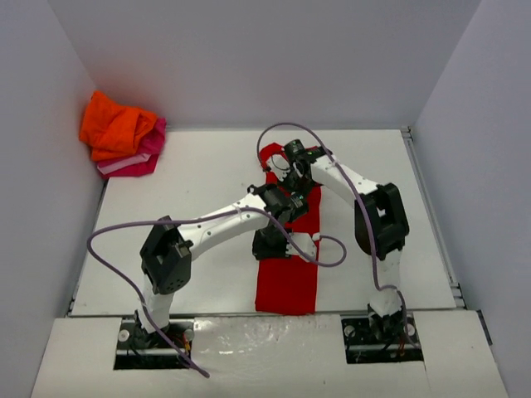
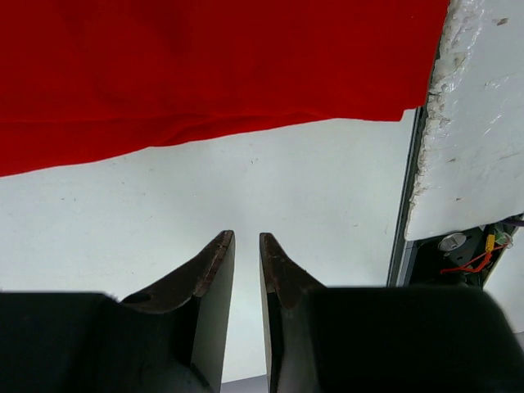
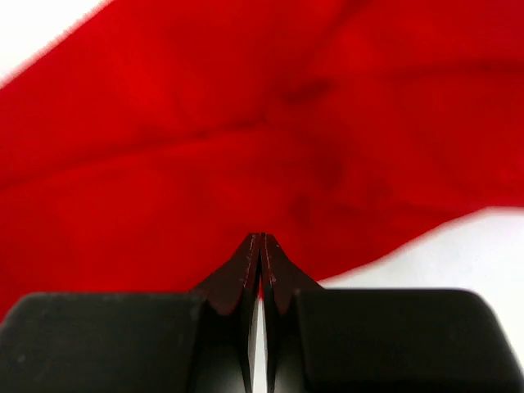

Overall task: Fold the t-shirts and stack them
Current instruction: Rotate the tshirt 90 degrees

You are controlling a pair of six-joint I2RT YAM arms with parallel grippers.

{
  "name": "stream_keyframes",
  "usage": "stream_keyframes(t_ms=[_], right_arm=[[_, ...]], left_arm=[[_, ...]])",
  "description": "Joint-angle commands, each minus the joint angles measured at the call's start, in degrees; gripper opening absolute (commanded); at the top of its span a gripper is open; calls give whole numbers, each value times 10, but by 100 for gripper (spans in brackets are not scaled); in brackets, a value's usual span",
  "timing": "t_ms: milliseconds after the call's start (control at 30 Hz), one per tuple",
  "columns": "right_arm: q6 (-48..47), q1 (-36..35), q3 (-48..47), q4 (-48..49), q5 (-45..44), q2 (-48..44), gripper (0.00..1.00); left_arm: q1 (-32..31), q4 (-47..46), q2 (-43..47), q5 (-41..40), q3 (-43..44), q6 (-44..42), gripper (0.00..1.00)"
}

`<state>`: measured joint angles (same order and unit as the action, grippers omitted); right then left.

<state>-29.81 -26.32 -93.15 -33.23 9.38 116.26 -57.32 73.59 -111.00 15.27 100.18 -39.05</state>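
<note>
The red t-shirt (image 1: 288, 286) lies as a long narrow strip down the middle of the white table. It fills the right wrist view (image 3: 164, 164) and the top of the left wrist view (image 2: 205, 65). My right gripper (image 1: 282, 166) is at the strip's far end. Its fingers are shut tight (image 3: 262, 236) with red cloth at the tips. My left gripper (image 1: 271, 246) is at the strip's left edge, over bare table. It is slightly open and empty (image 2: 246, 236). The orange t-shirt (image 1: 116, 124) lies on the pink t-shirt (image 1: 141, 159) in the far left corner.
White walls close in the table on the left, back and right. The table's front edge and a white ledge (image 2: 467, 147) show in the left wrist view. A purple cable (image 1: 332, 255) loops over the red strip.
</note>
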Motion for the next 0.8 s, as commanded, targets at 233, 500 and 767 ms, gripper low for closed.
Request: stream_keyframes(t_ms=[233, 500, 767], right_arm=[[-11, -7, -145, -45, -50, 149, 0], [-16, 25, -171, -30, -92, 214, 0], [-10, 28, -189, -19, -129, 161, 1]], left_arm=[[0, 2, -2, 35, 17, -9, 17], [-4, -7, -40, 58, 43, -11, 16], [-30, -56, -51, 30, 51, 30, 17]])
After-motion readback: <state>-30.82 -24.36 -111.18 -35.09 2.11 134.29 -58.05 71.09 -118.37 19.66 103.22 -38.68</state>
